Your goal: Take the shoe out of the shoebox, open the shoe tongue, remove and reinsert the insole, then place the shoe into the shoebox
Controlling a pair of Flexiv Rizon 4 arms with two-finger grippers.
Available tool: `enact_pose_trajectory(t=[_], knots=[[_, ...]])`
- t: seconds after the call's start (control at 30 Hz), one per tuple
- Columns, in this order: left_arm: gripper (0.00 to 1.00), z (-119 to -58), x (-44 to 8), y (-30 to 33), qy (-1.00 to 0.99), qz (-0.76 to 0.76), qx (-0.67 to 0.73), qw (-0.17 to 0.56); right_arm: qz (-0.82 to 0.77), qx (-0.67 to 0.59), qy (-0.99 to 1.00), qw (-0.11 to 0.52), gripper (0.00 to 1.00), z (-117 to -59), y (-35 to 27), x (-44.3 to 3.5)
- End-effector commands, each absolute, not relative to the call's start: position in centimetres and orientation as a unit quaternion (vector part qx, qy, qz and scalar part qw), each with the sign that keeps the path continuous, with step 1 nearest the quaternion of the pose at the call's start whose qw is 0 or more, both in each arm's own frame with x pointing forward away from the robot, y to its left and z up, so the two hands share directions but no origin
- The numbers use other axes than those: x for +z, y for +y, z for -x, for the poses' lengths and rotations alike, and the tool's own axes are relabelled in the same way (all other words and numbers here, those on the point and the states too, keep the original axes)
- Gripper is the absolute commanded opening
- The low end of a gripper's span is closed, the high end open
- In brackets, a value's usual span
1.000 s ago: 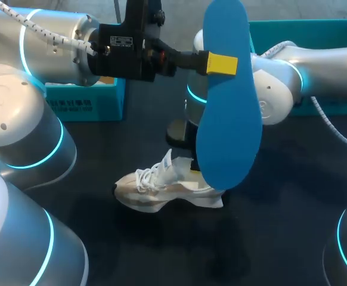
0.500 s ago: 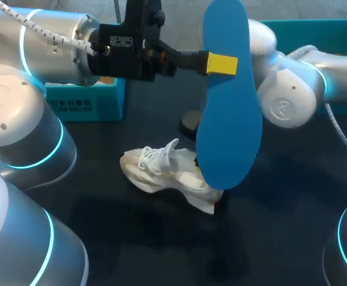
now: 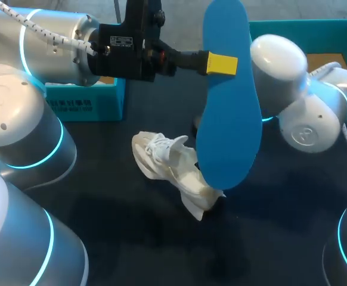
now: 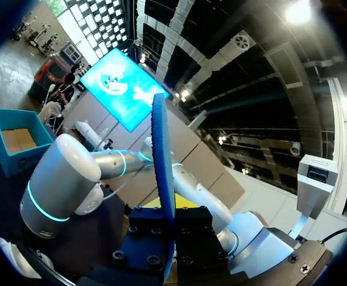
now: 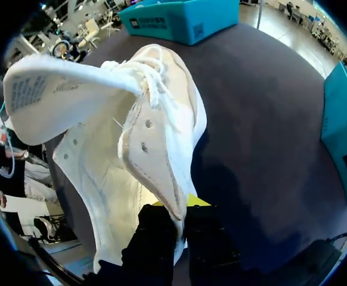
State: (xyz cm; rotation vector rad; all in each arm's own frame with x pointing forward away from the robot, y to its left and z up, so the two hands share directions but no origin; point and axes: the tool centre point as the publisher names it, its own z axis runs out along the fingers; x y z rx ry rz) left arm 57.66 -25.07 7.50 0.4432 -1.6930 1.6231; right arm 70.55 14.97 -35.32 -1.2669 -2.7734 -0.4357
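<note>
With the insole [image 3: 228, 119] out, pinched upright in our left claw [image 4: 172, 241], and the shoe [image 5: 138, 149] clamped by its side rim in our right claw [image 5: 179, 229], reinserting likely needs the 2 lined up.

blue insole [image 3: 228, 125] upright; white shoe [image 3: 169, 165] tilted

Left arm [image 3: 48, 44] and right arm [image 3: 281, 65] have rounded silver-white housings with glowing cyan rings. Left gripper [image 3: 222, 63] is black, yellow-tipped. A speckled white cable [image 3: 45, 31] runs along the left arm.
</note>
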Motion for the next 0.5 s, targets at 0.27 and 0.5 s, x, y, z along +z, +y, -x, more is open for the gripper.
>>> enact_pose_trajectory(t=[0.27, 0.5], knots=[[0.00, -57.54, 7.33, -25.08, -0.659, -0.173, 0.633, 0.368, 0.412, -0.153, -0.898, 0.027, 0.00, -70.32, 14.71, -35.23], [0.00, -57.54, 7.33, -25.08, -0.659, -0.173, 0.633, 0.368, 0.490, -0.161, -0.857, 0.028, 0.00, -70.42, 14.25, -35.61]])
